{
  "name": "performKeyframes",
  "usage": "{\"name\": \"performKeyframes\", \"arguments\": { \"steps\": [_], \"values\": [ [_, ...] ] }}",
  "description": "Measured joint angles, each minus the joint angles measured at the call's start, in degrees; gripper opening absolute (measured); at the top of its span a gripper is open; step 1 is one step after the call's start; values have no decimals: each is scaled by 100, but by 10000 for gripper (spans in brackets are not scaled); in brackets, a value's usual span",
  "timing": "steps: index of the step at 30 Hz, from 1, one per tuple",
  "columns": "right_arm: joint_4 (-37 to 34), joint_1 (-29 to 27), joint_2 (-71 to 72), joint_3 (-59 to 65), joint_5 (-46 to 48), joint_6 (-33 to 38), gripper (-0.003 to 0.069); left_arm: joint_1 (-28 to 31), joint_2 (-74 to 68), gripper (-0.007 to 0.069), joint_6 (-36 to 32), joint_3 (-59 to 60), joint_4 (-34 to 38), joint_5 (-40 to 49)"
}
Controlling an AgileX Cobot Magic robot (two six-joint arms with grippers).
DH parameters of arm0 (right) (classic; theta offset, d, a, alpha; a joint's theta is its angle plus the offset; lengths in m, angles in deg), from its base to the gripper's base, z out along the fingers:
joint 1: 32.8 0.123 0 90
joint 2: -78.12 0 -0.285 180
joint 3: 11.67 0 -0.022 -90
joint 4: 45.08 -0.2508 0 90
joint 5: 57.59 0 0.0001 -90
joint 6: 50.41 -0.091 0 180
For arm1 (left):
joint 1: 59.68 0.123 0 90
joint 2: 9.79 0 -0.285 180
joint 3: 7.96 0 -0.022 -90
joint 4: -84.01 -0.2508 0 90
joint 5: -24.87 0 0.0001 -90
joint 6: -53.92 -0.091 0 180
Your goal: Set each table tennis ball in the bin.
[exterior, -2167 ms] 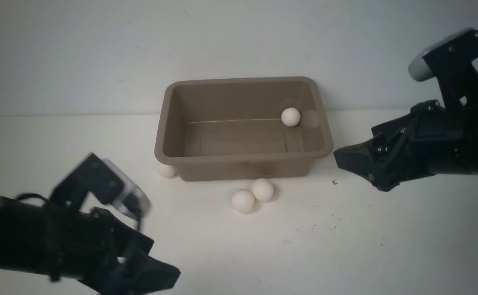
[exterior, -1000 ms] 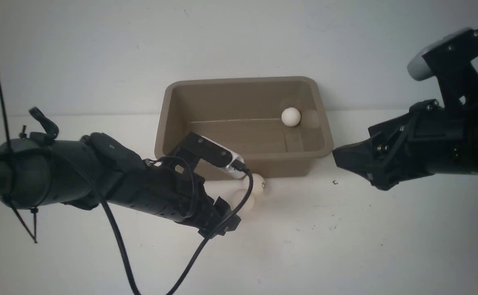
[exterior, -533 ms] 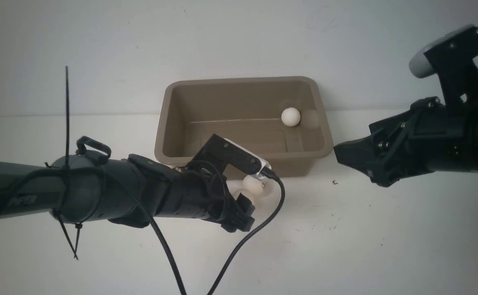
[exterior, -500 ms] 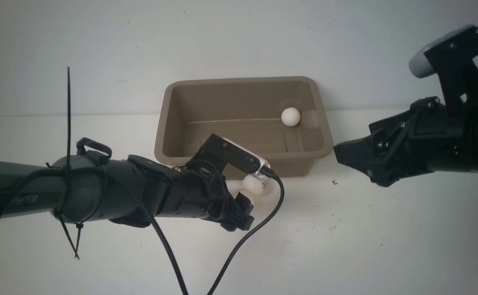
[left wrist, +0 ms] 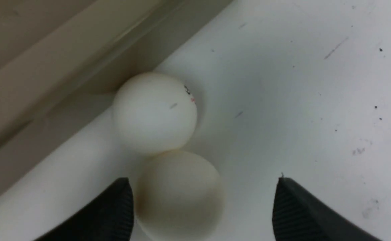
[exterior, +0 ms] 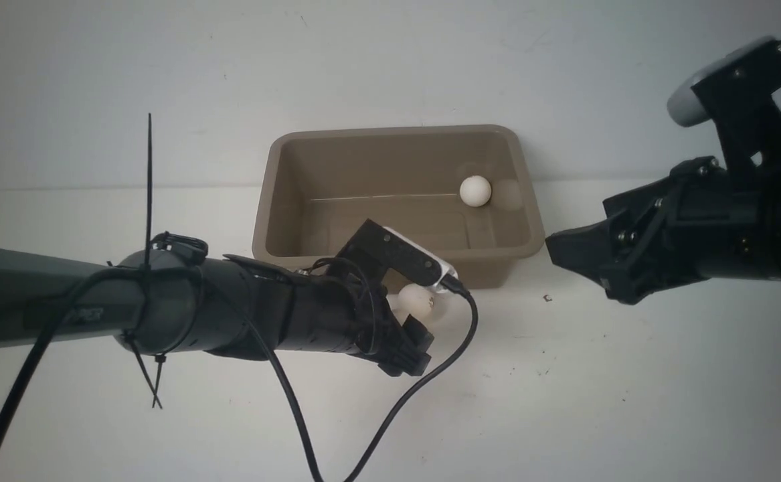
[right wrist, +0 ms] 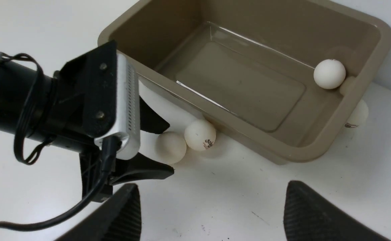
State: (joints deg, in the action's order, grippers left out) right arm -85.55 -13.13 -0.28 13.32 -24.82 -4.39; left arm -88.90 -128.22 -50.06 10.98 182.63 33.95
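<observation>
On the bench (exterior: 631, 402) beside the bin (exterior: 390, 130), my left hand (left wrist: 202, 187) straddles one ball (left wrist: 180, 195), spread; my right hand (right wrist: 212, 187) gapes empty.

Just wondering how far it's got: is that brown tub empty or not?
Not empty. One white ball rests inside the bin, at its far right corner; the rest of its floor is bare.

Balls only partly seen

In the front view the left arm (exterior: 263, 314) largely covers the nearer ball (left wrist: 178, 194) of the pair before the bin (exterior: 397, 130), and the left wrist view's edge crops it too. The print on the marked ball (right wrist: 200, 134) is too small to read. Another ball (right wrist: 357, 113) sits partly behind the bin's rim.
</observation>
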Motion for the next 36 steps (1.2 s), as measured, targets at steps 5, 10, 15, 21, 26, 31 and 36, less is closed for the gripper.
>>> {"name": "performKeyframes", "arguments": {
  "steps": [5, 10, 15, 21, 26, 31, 36],
  "values": [
    [0, 0, 0, 0, 0, 0, 514, 0, -82, 451, 20, -13, 0, -67],
    [0, 0, 0, 0, 0, 26, 514, 0, -82, 289, 26, -13, 6, -204],
    [-12, 0, 0, 0, -22, 132, 514, -23, -40, 300, 251, 0, 6, 169],
    [-14, 0, 0, 0, -48, 156, 514, -320, 529, 300, 493, 278, 1, 260],
    [-19, 0, 0, 0, -48, 156, 514, -654, 1497, 300, 356, 618, -81, 321],
    [-72, 0, 0, 0, -48, 156, 514, -220, 1753, 300, -177, 224, -30, -48],
    [-122, 0, 0, 0, -43, 160, 514, 572, 1484, 300, -762, -252, -12, -130]
  ]
}}
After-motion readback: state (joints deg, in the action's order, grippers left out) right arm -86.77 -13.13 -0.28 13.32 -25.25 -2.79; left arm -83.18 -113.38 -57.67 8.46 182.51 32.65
